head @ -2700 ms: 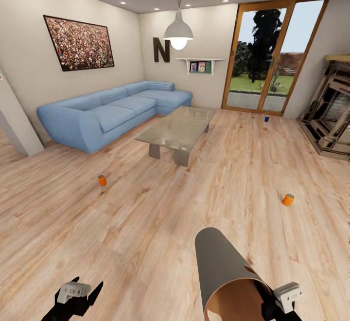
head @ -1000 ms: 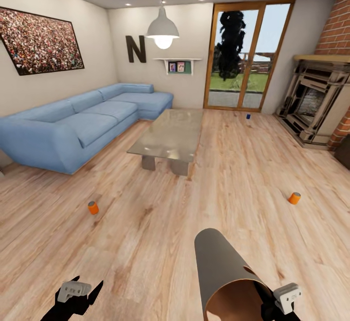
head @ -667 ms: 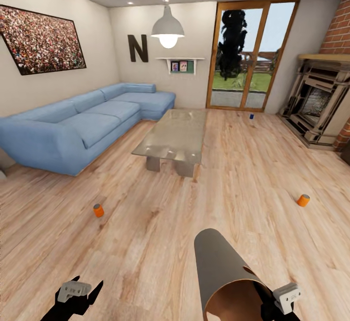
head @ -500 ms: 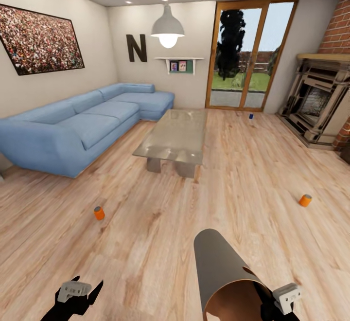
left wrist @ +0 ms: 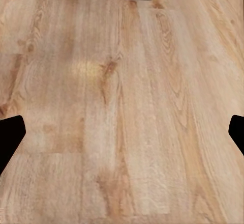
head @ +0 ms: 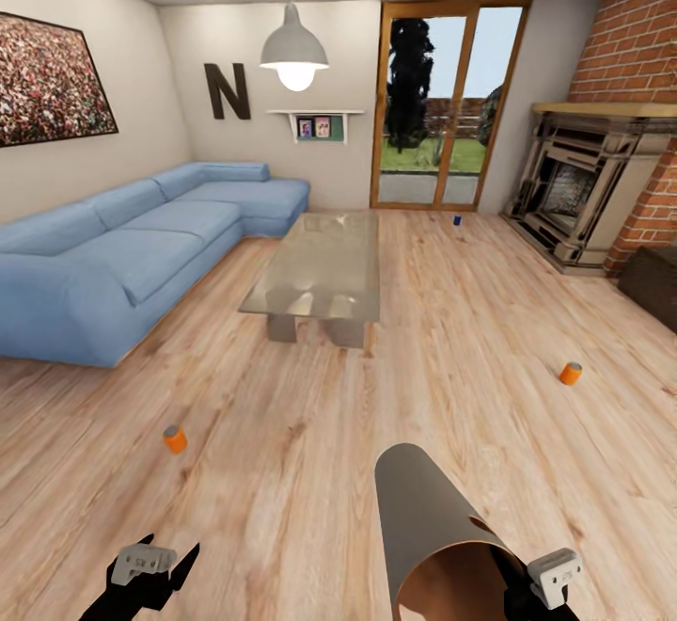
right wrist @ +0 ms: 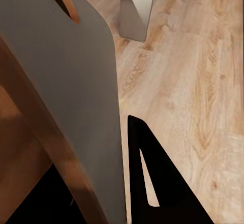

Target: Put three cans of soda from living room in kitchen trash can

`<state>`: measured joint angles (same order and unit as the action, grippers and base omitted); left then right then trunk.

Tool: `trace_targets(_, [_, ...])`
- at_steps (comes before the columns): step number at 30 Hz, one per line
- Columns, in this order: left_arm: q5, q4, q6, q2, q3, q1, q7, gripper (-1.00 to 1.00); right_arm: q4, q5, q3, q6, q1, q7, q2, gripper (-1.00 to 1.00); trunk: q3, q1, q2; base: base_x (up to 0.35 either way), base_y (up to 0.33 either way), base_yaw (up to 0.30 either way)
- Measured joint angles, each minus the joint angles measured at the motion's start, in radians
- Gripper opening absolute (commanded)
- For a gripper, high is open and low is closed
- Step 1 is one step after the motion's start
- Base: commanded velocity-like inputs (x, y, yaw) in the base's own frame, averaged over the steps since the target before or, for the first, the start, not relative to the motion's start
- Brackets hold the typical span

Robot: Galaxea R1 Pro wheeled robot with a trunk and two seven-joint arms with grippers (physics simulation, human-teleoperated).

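Pale wood floor (head: 310, 470) runs the length of the living room, from a blue corner sofa (head: 132, 259) along its left edge to a brick fireplace (head: 574, 193) at its right, with a glass coffee table (head: 320, 263) between them. I carry the tash can (head: 442, 536) in my right tool (head: 541, 593), clenched on the rim; the bin lies tipped, its tan inside facing me. My left tool (head: 150, 572) hangs released over bare boards, its dark fingertips (left wrist: 10, 137) well apart in the left wrist view.

All three cans stand on the floor. One orange can (head: 175, 439) sits near me toward the sofa side. A second orange can (head: 570, 374) is out toward the fireplace side. The dark blue can (head: 457, 220) waits at the far end, near the glass doors (head: 442, 113).

My concerns, as I judge them:
- The tilted bin blocks much of my view low on the right, so I could roll into something there.
- Grasping a small round can from above may knock it over and send it rolling under the sofa or table.
- A rim-only hold may slip if the bin swings while I turn.
- Dropping cans into a bin tipped this far could let them roll back out.
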<state>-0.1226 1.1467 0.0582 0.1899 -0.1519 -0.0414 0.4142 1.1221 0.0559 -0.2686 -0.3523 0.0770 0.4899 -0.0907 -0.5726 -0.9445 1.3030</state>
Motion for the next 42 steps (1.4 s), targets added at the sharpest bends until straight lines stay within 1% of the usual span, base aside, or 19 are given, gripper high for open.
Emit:
trace_targets(9, [-0.005, 0.001, -0.004, 0.001, 0.0, 0.0, -0.001, 1.0, -0.001, 0.005, 0.002, 0.0, 0.0, -0.001, 0.0, -1.0, -0.001, 0.0, 0.0, 0.167, 0.293, -0.178])
trace_targets(12, [-0.006, 0.01, -0.028, 0.008, 0.0, 0.003, -0.003, 1.0, -0.005, 0.006, 0.003, 0.0, 0.0, -0.002, 0.0, -1.0, -0.002, 0.0, 0.0, 0.174, 0.292, -0.142])
trace_targets(14, [-0.007, 0.036, -0.084, 0.011, 0.0, 0.011, -0.004, 1.0, -0.007, 0.005, 0.003, 0.0, 0.0, -0.003, 0.0, -1.0, -0.002, 0.0, 0.0, 0.179, 0.292, -0.13])
trace_targets(15, [-0.007, 0.055, -0.135, 0.012, -0.004, 0.029, -0.005, 1.0, -0.009, 0.005, 0.003, 0.0, 0.0, -0.003, 0.0, -1.0, -0.003, 0.0, 0.0, 0.18, 0.291, -0.126])
trace_targets(16, [-0.007, 0.063, -0.161, 0.013, -0.008, 0.044, -0.007, 1.0, -0.01, 0.006, 0.003, 0.0, 0.0, -0.004, 0.0, -1.0, -0.003, 0.0, 0.0, 0.181, 0.291, -0.123])
trace_targets(17, [-0.008, 0.074, -0.204, 0.015, -0.024, 0.078, -0.008, 1.0, -0.011, 0.005, 0.004, 0.0, 0.0, -0.004, 0.0, -1.0, -0.003, 0.0, 0.0, 0.181, 0.291, -0.122])
trace_targets(18, [-0.007, 0.08, -0.226, 0.015, -0.037, 0.099, -0.008, 1.0, -0.011, 0.006, 0.004, 0.0, 0.0, -0.005, 0.0, -1.0, -0.004, 0.0, 0.0, 0.182, 0.291, -0.121])
trace_targets(19, [-0.008, 0.091, -0.271, 0.018, -0.067, 0.136, -0.008, 1.0, -0.011, 0.005, 0.004, 0.0, 0.0, -0.004, 0.0, -1.0, -0.004, 0.0, 0.0, 0.182, 0.291, -0.12])
trace_targets(20, [-0.007, 0.098, -0.298, 0.019, -0.085, 0.157, -0.009, 1.0, -0.011, 0.005, 0.004, 0.0, 0.0, -0.004, 0.0, -1.0, -0.005, 0.0, 0.0, 0.182, 0.291, -0.117])
trace_targets(21, [-0.007, 0.11, -0.342, 0.02, -0.118, 0.191, -0.013, 1.0, -0.012, 0.005, 0.005, 0.0, 0.0, -0.004, 0.0, -1.0, -0.005, 0.0, 0.0, 0.182, 0.291, -0.115])
trace_targets(22, [-0.007, 0.115, -0.36, 0.02, -0.136, 0.208, -0.017, 1.0, -0.012, 0.005, 0.004, 0.0, 0.0, -0.005, 0.0, -1.0, -0.006, 0.0, 0.0, 0.183, 0.29, -0.106])
trace_targets(23, [-0.007, 0.123, -0.384, 0.019, -0.167, 0.23, -0.032, 1.0, -0.012, 0.005, 0.004, 0.0, 0.0, -0.006, 0.0, -1.0, -0.006, 0.0, 0.0, 0.183, 0.289, -0.096])
trace_targets(24, [-0.006, 0.126, -0.393, 0.018, -0.183, 0.239, -0.045, 1.0, -0.012, 0.004, 0.004, 0.0, 0.0, -0.006, 0.0, -1.0, -0.007, 0.0, 0.0, 0.187, 0.287, -0.065])
trace_targets(25, [-0.006, 0.13, -0.405, 0.016, -0.206, 0.251, -0.078, 1.0, -0.012, 0.004, 0.005, 0.001, 0.0, -0.006, 0.0, -1.0, -0.007, 0.0, 0.0, 0.198, 0.283, -0.027])
trace_targets(26, [-0.01, 0.131, -0.413, 0.012, -0.231, 0.263, -0.139, 1.0, -0.013, 0.005, 0.005, 0.001, 0.0, -0.007, 0.0, -1.0, -0.008, 0.0, 0.0, 0.2, 0.282, -0.021])
trace_targets(31, [-0.037, 0.13, -0.388, 0.01, -0.258, 0.269, -0.192, 1.0, -0.014, 0.006, 0.005, 0.001, 0.0, -0.009, 0.0, -1.0, -0.011, 0.0, 0.0, 0.21, 0.274, -0.009])
trace_targets(36, [-0.04, 0.101, -0.363, 0.011, -0.267, 0.27, -0.195, 1.0, -0.014, 0.006, 0.006, 0.0, 0.0, -0.01, 0.001, -1.0, -0.012, 0.0, 0.0, 0.236, 0.251, -0.001])
trace_targets(37, [-0.039, 0.077, -0.346, 0.011, -0.269, 0.27, -0.192, 1.0, -0.014, 0.006, 0.006, 0.0, 0.0, -0.011, 0.001, -1.0, -0.012, 0.0, 0.0, 0.249, 0.238, 0.0])
trace_targets(42, [-0.034, 0.022, -0.329, 0.011, -0.265, 0.27, -0.188, 1.0, -0.014, 0.005, 0.006, 0.001, 0.0, -0.012, 0.001, -1.0, -0.017, 0.0, 0.0, 0.26, 0.225, 0.0])
